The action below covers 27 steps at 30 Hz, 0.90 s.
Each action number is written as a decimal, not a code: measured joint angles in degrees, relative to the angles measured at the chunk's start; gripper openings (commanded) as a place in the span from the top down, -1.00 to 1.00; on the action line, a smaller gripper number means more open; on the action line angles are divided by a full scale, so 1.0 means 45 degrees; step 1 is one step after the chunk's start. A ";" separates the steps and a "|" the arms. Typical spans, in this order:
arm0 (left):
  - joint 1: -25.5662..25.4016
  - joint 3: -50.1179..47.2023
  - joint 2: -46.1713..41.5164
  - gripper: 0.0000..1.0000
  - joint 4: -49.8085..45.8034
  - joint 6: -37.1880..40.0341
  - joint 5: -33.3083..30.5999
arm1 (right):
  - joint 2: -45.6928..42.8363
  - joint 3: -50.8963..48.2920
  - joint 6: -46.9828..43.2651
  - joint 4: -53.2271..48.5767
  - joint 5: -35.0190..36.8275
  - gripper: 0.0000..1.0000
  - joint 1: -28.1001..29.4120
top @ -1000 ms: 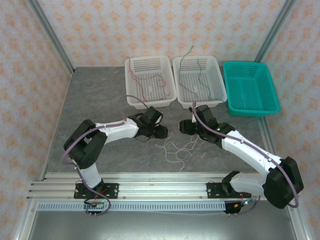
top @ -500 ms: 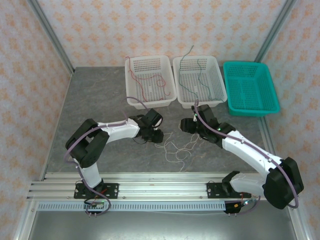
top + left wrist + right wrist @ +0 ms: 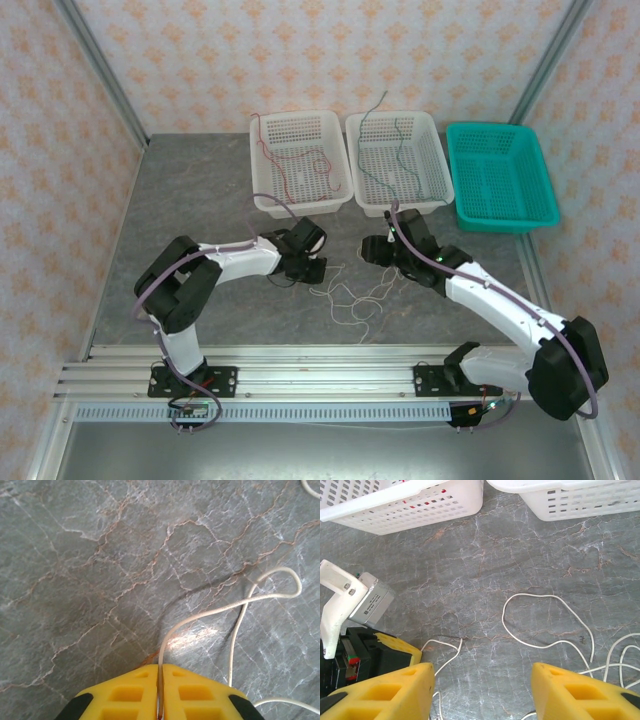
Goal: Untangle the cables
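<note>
A loose tangle of thin white cables [image 3: 355, 295] lies on the grey stone table between the two arms. My left gripper [image 3: 313, 270] sits at the tangle's left end, shut on a white cable [image 3: 215, 611] that runs out from between its yellow pads [image 3: 127, 695] and loops to the right. My right gripper [image 3: 375, 252] hovers well above the tangle's upper right, open, with bare table between its yellow fingers [image 3: 385, 690]. White cable loops [image 3: 545, 625] lie ahead of it, and the left gripper [image 3: 395, 647] shows at its lower left.
Two white baskets stand behind the arms: the left one [image 3: 299, 163] holds a red cable, the right one [image 3: 398, 160] a dark cable. A green basket [image 3: 499, 177] sits at the far right. Patterned walls enclose the table.
My left gripper has lowered slightly and closed on the white cable. The right gripper has barely moved.
</note>
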 measured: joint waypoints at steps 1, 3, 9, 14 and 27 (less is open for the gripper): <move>0.0000 0.0000 0.0000 1.00 0.0000 -0.0029 0.0015 | -0.0010 -0.0005 0.0024 0.0015 -0.0005 -0.09 -0.0024; 0.0000 0.0000 -0.0034 1.00 -0.0005 -0.0063 0.0049 | -0.0015 -0.0029 0.0015 0.0107 -0.0019 -0.12 -0.0044; 0.0000 0.1093 -0.1661 1.00 -0.1404 0.0189 0.0282 | -0.0321 -0.0967 -0.1253 0.2341 -0.0748 -0.72 -0.0058; 0.0000 0.4177 -0.3507 1.00 -0.2618 0.1107 0.0277 | -0.1064 -0.2968 -0.3604 0.6397 -0.2278 -0.98 -0.0078; 0.0024 0.9753 -0.4221 1.00 -0.4561 0.1909 0.0646 | 0.2545 -0.0996 -0.5153 1.1944 -0.1787 -0.30 -0.0083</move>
